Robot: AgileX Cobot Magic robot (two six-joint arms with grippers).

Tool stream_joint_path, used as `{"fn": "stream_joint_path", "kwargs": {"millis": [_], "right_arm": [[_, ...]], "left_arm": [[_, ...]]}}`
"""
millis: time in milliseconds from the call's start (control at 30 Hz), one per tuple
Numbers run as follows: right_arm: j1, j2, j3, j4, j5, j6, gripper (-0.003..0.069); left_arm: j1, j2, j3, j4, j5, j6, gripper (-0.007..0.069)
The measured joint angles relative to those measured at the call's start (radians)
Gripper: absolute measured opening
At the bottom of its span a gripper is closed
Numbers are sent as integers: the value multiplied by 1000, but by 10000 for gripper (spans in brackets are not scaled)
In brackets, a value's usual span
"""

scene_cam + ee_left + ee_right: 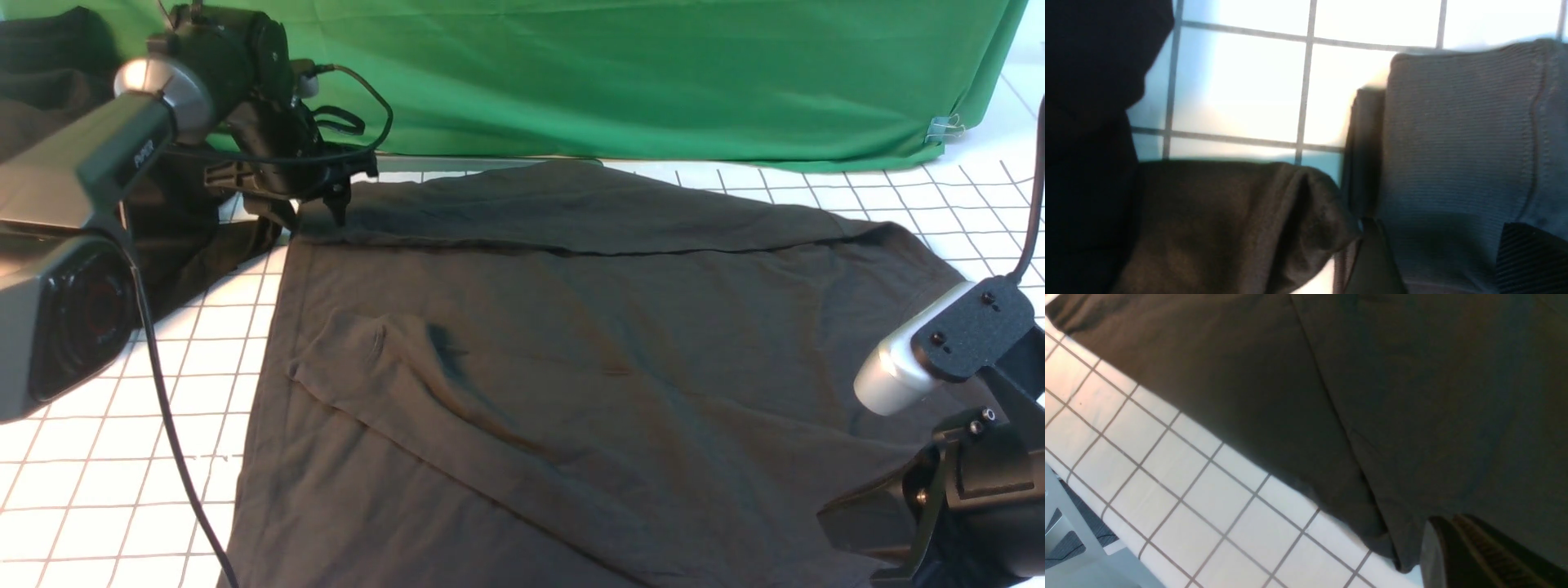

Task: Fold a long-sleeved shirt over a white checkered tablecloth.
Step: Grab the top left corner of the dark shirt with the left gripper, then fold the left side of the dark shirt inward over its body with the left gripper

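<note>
The long-sleeved shirt [571, 351] lies spread, dark brownish-black, on the white checkered tablecloth [98, 457]. One sleeve [571, 216] is folded along its far edge, and another flap [384, 367] crosses the body. At the far left my left gripper [336, 208] stands open over the sleeve end. In the left wrist view the ribbed cuff [1453, 143] lies flat between the spread fingers of the left gripper [1449, 261]. My right gripper [1457, 547] is shut above the shirt's near right edge [1396, 555], which lies flat on the tablecloth [1180, 473].
A bright green cloth [653, 73] hangs along the back, held by a clip [943, 126] at its right. A deeper black garment [188, 237] lies bunched at the far left, close to the left gripper. A grey metal frame [1069, 539] shows past the table's edge.
</note>
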Motion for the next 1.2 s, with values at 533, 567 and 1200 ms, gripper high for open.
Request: {"fn": "stream_joint_path", "kwargs": {"millis": [533, 567, 1200], "right_arm": [[0, 0, 0, -1, 0, 0, 1], [0, 0, 0, -3, 0, 0, 1], [0, 54, -44, -281, -38, 245, 9]], "left_arm": [[0, 16, -1, -38, -1, 118, 37], [0, 16, -1, -46, 6, 125, 29], [-68, -295, 103, -193, 189, 217, 24]]}}
